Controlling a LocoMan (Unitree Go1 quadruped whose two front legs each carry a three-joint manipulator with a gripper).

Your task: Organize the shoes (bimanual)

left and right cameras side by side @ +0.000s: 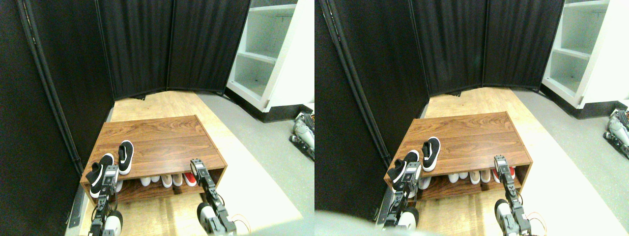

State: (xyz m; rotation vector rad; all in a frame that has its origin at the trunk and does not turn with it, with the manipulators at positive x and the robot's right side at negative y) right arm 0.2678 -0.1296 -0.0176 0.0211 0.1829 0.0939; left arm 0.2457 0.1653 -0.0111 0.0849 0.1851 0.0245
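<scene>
Stereo pair view: your left gripper (109,173) touches one black shoe (99,174) (the other black shoe (126,157) lies beside it) on the tabletop (162,142); finger state can't be told.

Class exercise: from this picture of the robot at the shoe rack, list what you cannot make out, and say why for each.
- Left hand: too small to tell whether it grips the near black shoe.
- Right hand: open or shut, too small to tell.
- Shoes on the lower shelf: only toes show, the rack top hides the rest.
- Grey object at right: cut off by the edge.
</scene>
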